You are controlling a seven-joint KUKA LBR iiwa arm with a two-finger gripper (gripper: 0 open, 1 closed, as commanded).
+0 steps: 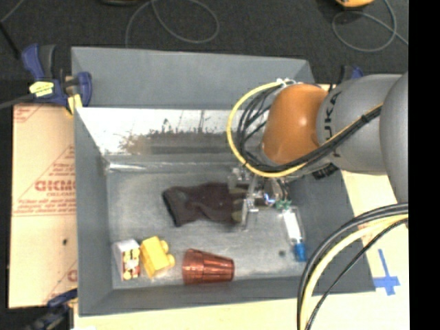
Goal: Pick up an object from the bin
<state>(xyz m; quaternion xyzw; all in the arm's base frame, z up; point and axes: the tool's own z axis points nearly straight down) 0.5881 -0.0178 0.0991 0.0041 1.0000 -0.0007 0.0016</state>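
A: Where is the claw (245, 210) found?

B: It is seen low in the bin (93, 218), right of the middle, under the orange cover (292, 122) and the looped cables (240, 126) of the arm (364, 126), which is brought in from the right.

A: What is touched by it?

B: The right end of a dark brown cloth (199, 203) is met by its tip. The cloth is spread crumpled over the middle of the floor, and its left end is drawn to a blunt corner.

A: Is the claw apart or together?

B: That cannot be told; the tip is masked by the wrist hardware and lost against the dark cloth. Whether any cloth is pinched cannot be told either.

A: What else is laid in the bin?

B: A copper-coloured cup (207, 267) is laid on its side by the near wall, below the cloth and apart from it. A yellow block (157, 256) is set just left of the cup, and a small white box (128, 260) with red and yellow marks is placed against the block's left side, in the near left corner. A white pen (294, 232) with a blue end is laid right of the claw, near it, with the blue end pointed to the near wall.
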